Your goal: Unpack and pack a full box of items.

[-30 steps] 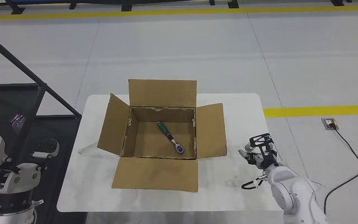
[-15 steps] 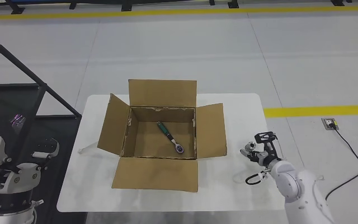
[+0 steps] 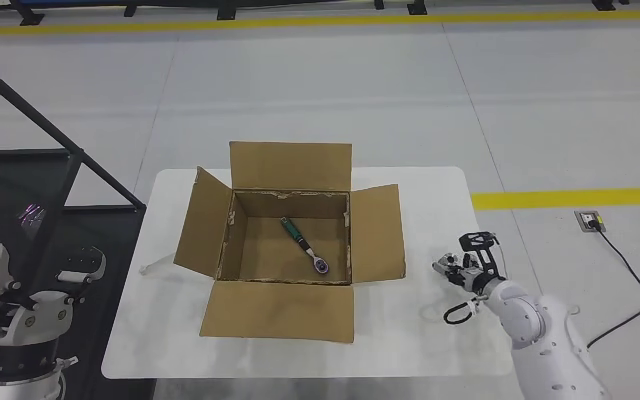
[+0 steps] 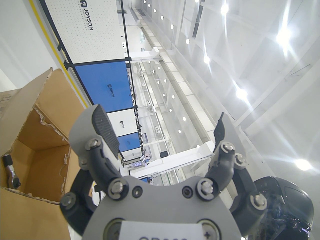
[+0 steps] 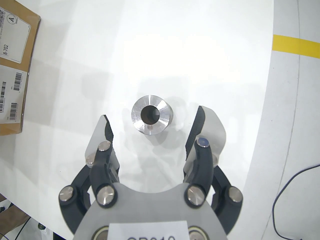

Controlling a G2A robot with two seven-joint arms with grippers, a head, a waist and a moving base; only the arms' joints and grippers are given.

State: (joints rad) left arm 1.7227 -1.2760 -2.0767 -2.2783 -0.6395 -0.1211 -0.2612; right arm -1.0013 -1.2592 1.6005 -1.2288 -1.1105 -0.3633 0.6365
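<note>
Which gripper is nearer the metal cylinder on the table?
Right. The right gripper is open around the metal cylinder, a finger on either side. The left gripper sits to the left of the cardboard box, aimed upward.

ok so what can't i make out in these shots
Ratchet, left wrist view: handle cut off by the box's side.
Cylinder, right wrist view: bore too dark to see its bottom.
Cylinder, top view: too small to pick out at the right end effector.

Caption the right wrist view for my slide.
Open right gripper poised around a metal cylinder on the white table, cardboard box nearby.
</note>
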